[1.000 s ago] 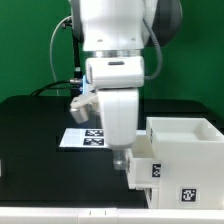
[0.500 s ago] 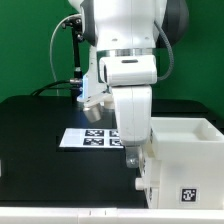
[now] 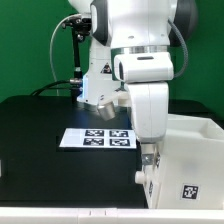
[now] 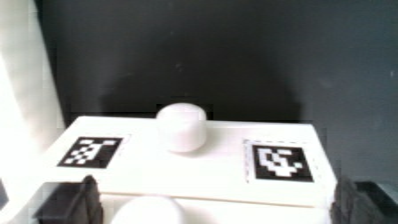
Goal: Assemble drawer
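The white drawer casing stands at the exterior view's right, with a tag on its front. A white tray is pushed shut into the casing's side that faces the exterior view's left. My gripper hangs right at that tray's front, close to the casing. In the wrist view a tray front shows a rounded knob between two tags. A second rounded white shape sits just below the gripper. The dark fingers stand far apart, open, and hold nothing.
The marker board lies flat on the black table at the exterior view's left of the gripper. A green wall and cables are behind the arm. The table's front edge runs along the bottom of the exterior view.
The arm has moved toward the exterior view's right, up to the casing. The tray now is pushed shut into the casing.
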Action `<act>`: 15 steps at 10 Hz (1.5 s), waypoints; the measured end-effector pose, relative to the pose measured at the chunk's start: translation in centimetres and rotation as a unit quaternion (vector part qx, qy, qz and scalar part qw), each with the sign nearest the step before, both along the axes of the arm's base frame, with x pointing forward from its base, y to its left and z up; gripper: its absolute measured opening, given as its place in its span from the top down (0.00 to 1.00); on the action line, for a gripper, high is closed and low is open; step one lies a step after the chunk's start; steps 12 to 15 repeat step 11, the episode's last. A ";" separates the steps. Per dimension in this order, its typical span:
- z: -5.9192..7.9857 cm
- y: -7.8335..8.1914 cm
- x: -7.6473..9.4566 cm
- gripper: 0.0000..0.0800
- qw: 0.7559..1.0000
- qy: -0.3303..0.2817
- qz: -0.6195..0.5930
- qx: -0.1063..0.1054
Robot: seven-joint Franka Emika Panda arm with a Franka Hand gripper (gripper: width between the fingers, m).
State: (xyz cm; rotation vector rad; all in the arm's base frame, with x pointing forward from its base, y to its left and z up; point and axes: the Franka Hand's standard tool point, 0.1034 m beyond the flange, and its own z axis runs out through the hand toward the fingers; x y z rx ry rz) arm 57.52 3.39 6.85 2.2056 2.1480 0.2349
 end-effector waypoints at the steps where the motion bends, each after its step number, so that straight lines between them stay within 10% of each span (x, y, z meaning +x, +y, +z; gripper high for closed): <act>1: -0.3 -0.7 -0.1 0.19 1.000 0.002 0.002 -0.001; 7: 1.4 -5.4 0.3 0.19 1.000 -0.007 -0.003 -0.015; 15: 1.4 -5.4 -0.1 0.19 1.000 -0.006 -0.006 -0.015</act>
